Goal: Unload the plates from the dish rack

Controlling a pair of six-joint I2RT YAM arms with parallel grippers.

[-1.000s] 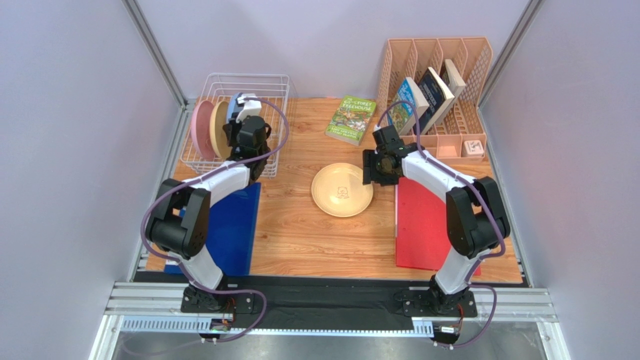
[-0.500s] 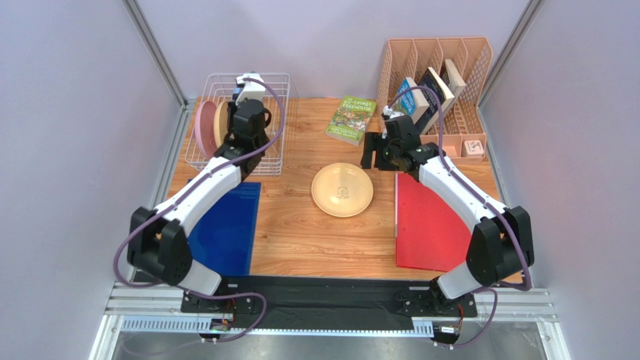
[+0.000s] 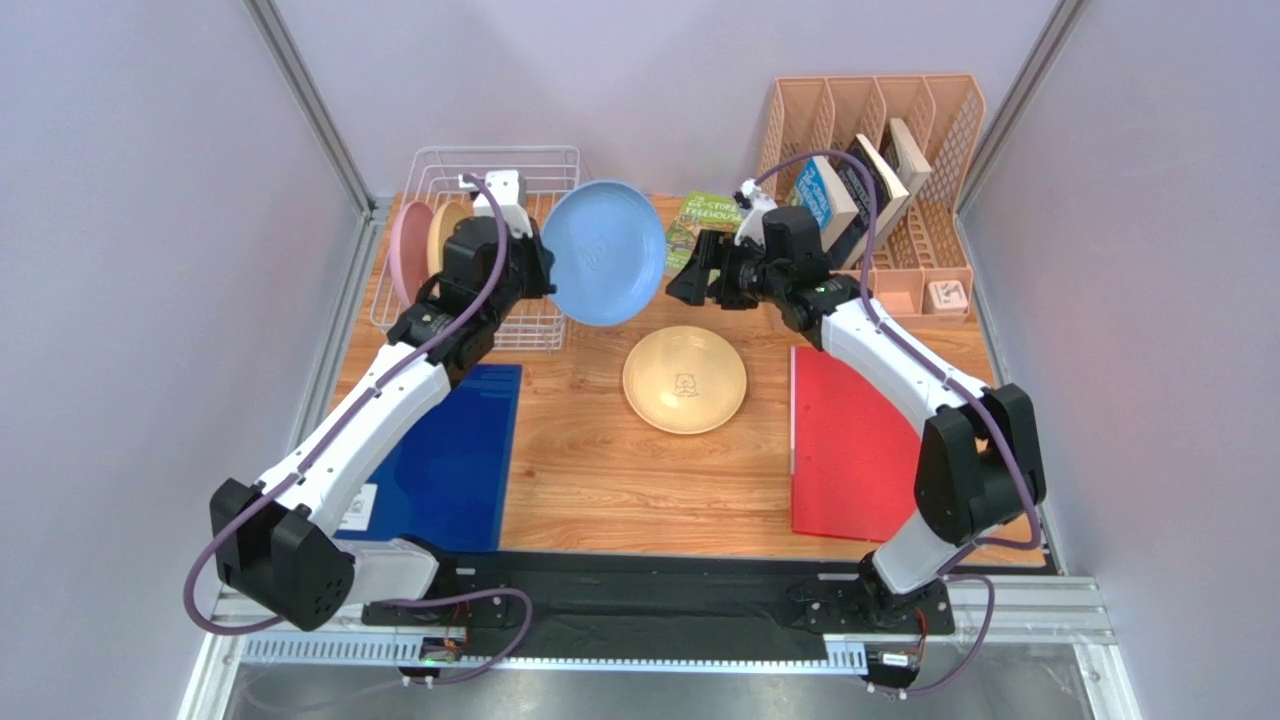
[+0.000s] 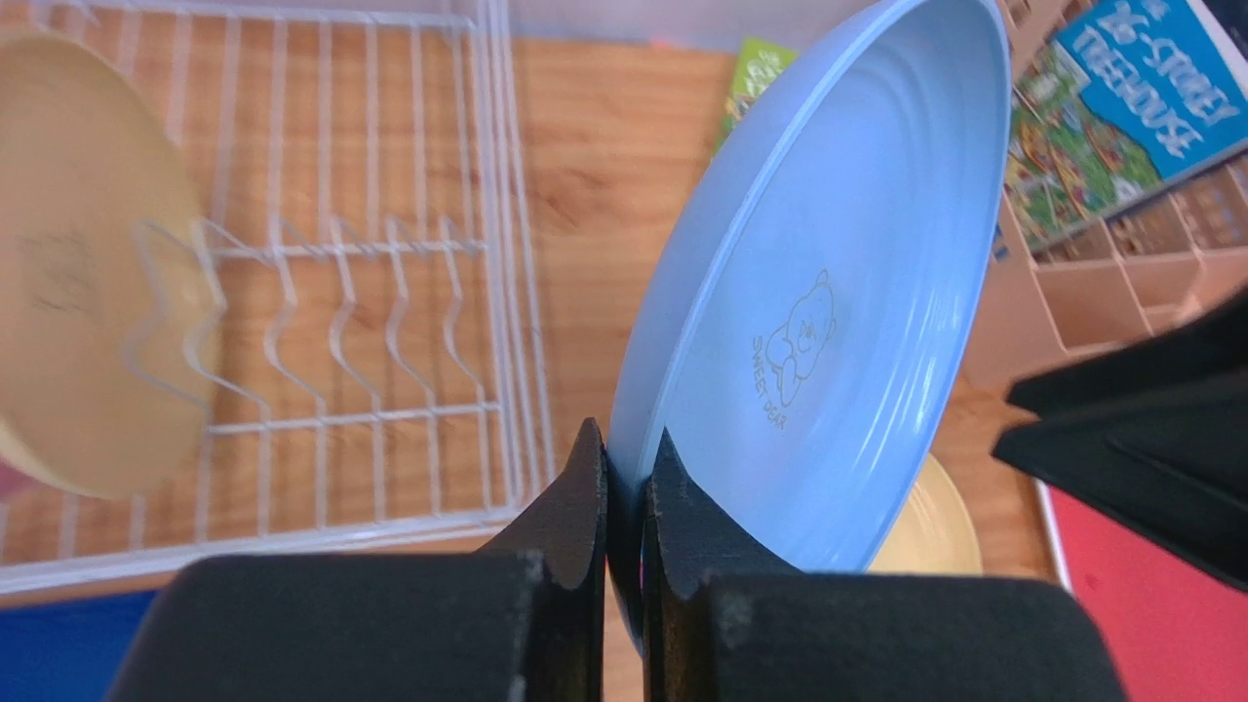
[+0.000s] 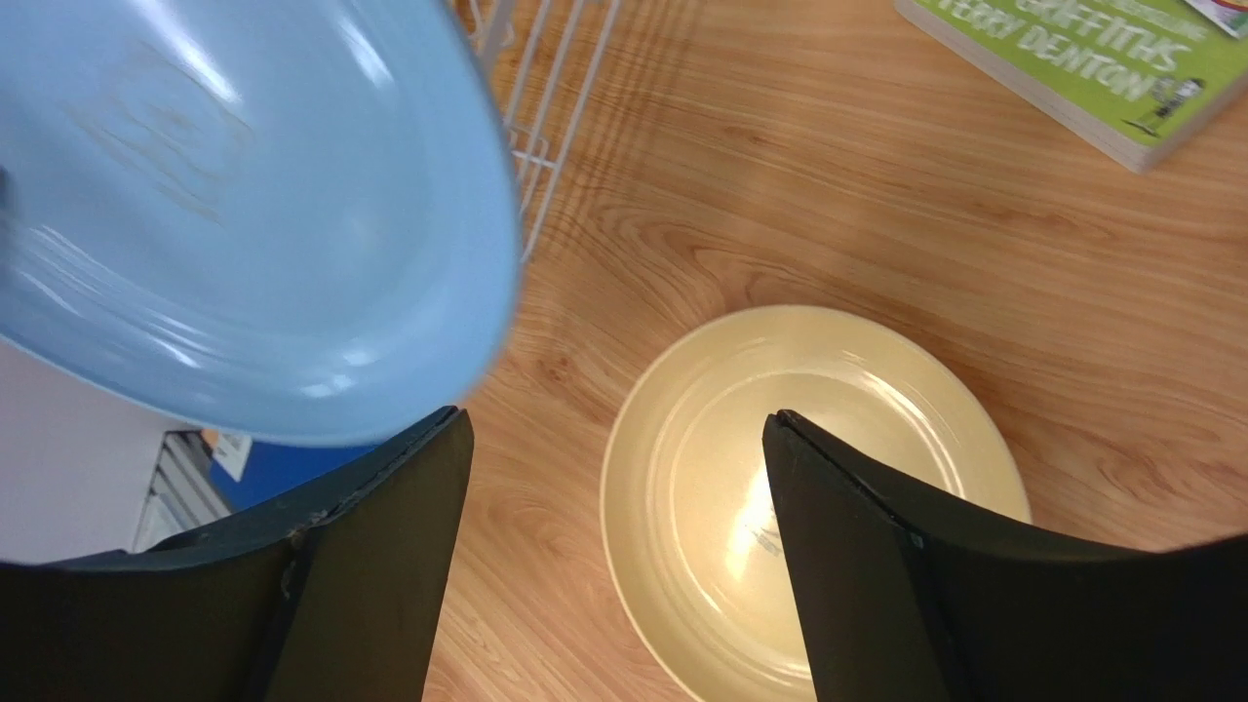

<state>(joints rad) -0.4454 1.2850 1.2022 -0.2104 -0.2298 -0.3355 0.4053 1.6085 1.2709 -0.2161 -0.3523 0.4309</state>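
blue plate (image 3: 604,252) is clamped at its rim in the left gripper (image 4: 627,442), just beside the rack (image 3: 496,150) — the right gripper (image 5: 615,436) stands wide apart near it.

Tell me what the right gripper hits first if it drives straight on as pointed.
Most likely the light blue plate, pinched by the left gripper, just ahead of the open right gripper. Depth is unclear; it could pass under toward the cream plate.

At upper left, the white wire dish rack (image 3: 504,162) holds a pink plate (image 3: 401,252) and a cream-yellow plate (image 3: 437,240) on edge, the light blue plate (image 3: 604,252) hangs tilted just right of it, pinched at its rim by the left gripper (image 4: 627,497), and a second cream-yellow plate (image 3: 685,380) lies flat mid-frame.
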